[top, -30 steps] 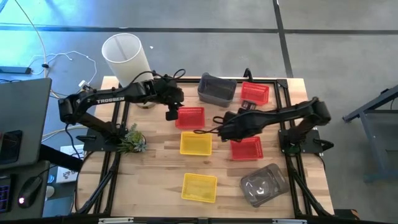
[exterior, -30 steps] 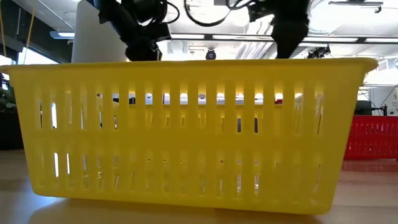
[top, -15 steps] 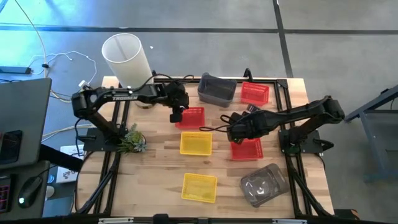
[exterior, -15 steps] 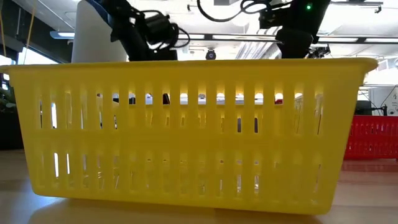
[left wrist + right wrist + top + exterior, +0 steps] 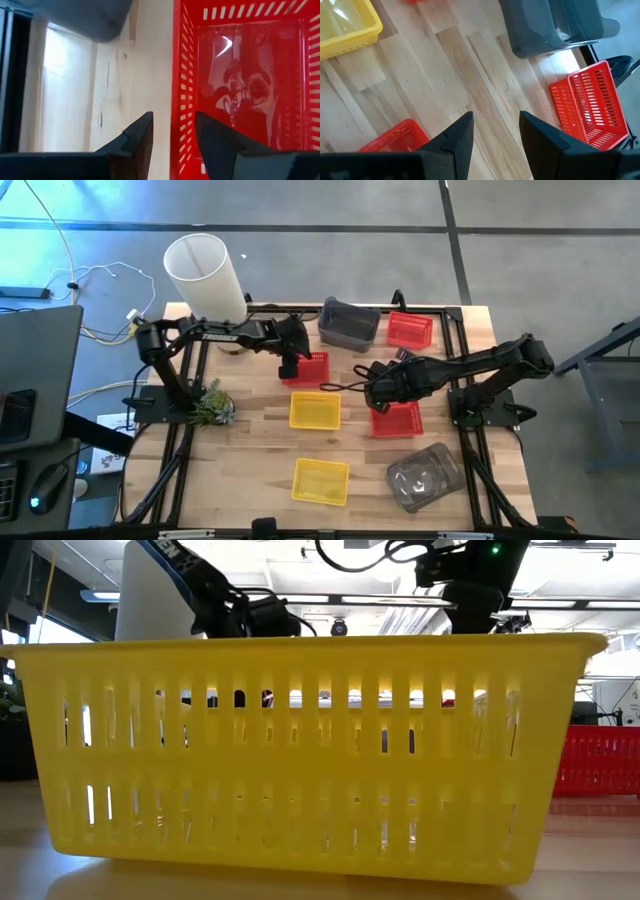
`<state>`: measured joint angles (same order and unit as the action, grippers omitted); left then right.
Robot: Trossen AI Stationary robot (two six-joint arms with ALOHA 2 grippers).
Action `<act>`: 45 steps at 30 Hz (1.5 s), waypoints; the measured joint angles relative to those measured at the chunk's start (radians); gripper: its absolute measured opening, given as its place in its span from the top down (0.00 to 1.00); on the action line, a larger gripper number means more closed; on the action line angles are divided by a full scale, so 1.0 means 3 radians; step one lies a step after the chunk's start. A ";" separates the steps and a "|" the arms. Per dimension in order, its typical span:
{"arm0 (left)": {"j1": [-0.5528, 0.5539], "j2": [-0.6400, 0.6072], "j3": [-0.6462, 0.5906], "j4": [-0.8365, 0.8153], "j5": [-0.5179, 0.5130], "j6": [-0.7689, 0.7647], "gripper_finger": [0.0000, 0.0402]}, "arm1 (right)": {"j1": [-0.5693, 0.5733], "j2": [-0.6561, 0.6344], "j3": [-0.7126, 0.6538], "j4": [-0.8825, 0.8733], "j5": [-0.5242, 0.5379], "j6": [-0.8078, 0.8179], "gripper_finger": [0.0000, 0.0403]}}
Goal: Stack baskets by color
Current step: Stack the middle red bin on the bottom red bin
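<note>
While left hand (image 5: 172, 132), open and empty, straddles red basket (image 5: 306, 368) wall beside grey stack (image 5: 349, 323), other baskets unstacked; right hand (image 5: 495, 131) open, empty.

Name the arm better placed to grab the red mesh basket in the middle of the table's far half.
Left. The left claw is open, its fingers straddling the far wall of the red plastic mesh basket. The right claw hovers over bare wood beside it.

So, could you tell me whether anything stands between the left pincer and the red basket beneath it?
Nothing visible does: the open left pincer straddles one side wall of the red basket, one finger on either side.
</note>
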<state>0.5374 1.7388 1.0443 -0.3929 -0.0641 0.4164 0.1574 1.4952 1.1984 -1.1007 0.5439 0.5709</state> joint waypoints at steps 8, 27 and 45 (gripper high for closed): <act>0.0000 0.0011 0.0000 -0.0012 -0.0002 -0.0071 0.77 | 0.0000 0.0003 0.0001 0.0177 -0.0002 -0.0008 0.64; -0.0008 -0.0020 0.0006 -0.0021 -0.0053 -0.0286 1.00 | 0.0000 0.0003 0.0003 0.0833 0.0005 0.0026 0.64; -0.0539 -0.0671 0.0010 -0.0184 -0.0893 -0.0599 1.00 | -0.0133 0.0004 0.0003 0.1928 0.0269 -0.0186 0.61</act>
<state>0.3758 1.5374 1.0473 -0.4479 -0.3321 0.2366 0.1173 1.4963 1.1992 -0.5223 0.6248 0.5152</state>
